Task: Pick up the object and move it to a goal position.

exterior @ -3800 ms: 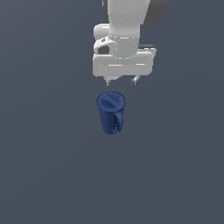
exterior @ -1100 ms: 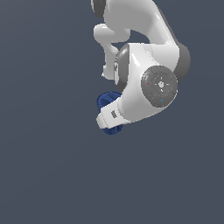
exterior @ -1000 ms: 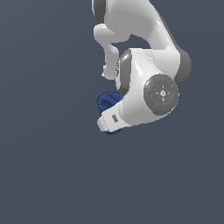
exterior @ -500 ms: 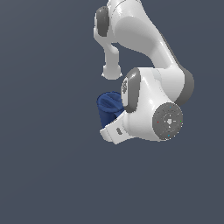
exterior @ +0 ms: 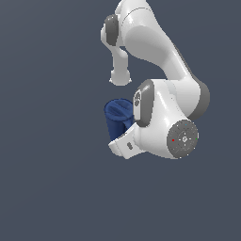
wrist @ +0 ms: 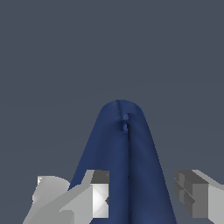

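So my claw (wrist: 142, 197) is spread around the dark blue pitcher (wrist: 124, 166): one finger (wrist: 98, 194) sits right against its side, the other's off it with a gap. From outside, the pitcher (exterior: 117, 117) sits tucked against my white arm (exterior: 160, 124).

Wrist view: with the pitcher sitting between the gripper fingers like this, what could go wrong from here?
1. One finger looks against the pitcher while the other stands apart; closing could push it sideways or tip it.
2. The pitcher's tapered body may let it slip out when lifted.
3. In the exterior view the arm hides the gripper, so grasp depth is uncertain.
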Robot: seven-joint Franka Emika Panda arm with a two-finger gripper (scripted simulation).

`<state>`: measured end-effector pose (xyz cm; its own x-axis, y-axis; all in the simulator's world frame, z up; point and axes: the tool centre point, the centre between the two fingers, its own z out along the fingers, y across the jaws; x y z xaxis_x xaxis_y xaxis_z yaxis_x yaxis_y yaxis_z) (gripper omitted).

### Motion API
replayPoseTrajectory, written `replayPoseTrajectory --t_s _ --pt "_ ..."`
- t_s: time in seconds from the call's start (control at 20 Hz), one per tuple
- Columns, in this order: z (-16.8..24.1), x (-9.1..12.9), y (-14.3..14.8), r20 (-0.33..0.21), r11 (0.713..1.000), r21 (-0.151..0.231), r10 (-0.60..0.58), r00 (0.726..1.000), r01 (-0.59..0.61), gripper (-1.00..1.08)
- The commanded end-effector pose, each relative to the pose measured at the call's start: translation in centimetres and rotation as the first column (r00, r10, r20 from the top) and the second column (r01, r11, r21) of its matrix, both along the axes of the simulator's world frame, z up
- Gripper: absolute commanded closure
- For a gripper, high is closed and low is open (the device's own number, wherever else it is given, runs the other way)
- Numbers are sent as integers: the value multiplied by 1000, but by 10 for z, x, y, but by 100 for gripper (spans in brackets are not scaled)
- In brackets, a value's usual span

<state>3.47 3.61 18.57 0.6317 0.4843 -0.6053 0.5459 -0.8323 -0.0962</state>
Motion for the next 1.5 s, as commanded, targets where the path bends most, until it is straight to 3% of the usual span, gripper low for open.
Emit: replayPoseTrajectory --t_s 0.0,0.05,0.85,1.15,1.45 --pt "0 0 0 -1 1000 0 2 1000 -2 -20" --pt "0 0 0 -1 1000 0 2 1000 -2 108" --pt "2 4 1 20 1000 0 3 1000 -3 108" --pt "8 13 2 84 1000 2 6 996 -6 108" --pt "20 27 5 189 1000 5 10 982 -11 108"
